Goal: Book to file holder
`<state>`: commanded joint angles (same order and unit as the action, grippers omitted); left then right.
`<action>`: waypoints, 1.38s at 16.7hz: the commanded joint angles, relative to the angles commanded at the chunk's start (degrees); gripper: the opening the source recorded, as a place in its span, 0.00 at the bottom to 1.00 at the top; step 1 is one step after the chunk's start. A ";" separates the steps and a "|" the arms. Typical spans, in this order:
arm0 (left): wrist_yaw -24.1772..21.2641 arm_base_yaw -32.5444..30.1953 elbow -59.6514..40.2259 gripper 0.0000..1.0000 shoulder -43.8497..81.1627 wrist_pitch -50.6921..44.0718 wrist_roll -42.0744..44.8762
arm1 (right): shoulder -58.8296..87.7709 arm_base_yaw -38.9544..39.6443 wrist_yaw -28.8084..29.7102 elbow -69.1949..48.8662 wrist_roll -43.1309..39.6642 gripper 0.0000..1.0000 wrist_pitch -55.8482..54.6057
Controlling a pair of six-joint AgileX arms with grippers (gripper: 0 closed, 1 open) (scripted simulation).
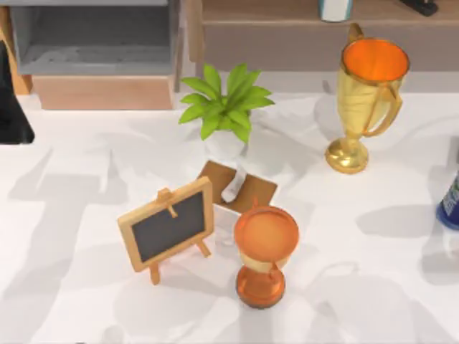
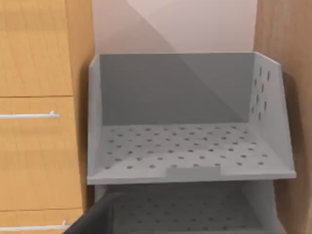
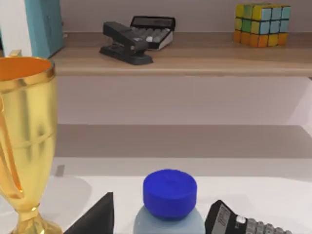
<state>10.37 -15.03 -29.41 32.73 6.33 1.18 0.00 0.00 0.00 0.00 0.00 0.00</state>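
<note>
The file holder in the table's back left corner is empty. The book stands on the shelf along the back edge, so everything is left to do. Your left arm waits near the holder. For the left gripper and right gripper, wide or narrow, you cannot tell.

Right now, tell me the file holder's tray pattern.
Plain grey file holder, dotted with small perforations; left wrist view shows it best.

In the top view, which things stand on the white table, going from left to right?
Chalkboard easel → green plant → orange trophy → gold trophy → blue-capped bottle at the right edge.
</note>
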 joint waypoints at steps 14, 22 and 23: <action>28.13 -29.34 -75.12 1.00 95.37 14.17 1.31 | 0.00 0.00 0.00 0.00 0.00 1.00 0.00; 35.94 -33.95 -93.04 1.00 113.58 19.02 -0.49 | 0.00 0.00 0.00 0.00 0.00 1.00 0.00; 35.94 -33.95 -93.04 1.00 113.58 19.02 -0.49 | 0.00 0.00 0.00 0.00 0.00 1.00 0.00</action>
<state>46.30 -48.98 -122.45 146.31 25.35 0.69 0.00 0.00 0.00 0.00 0.00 0.00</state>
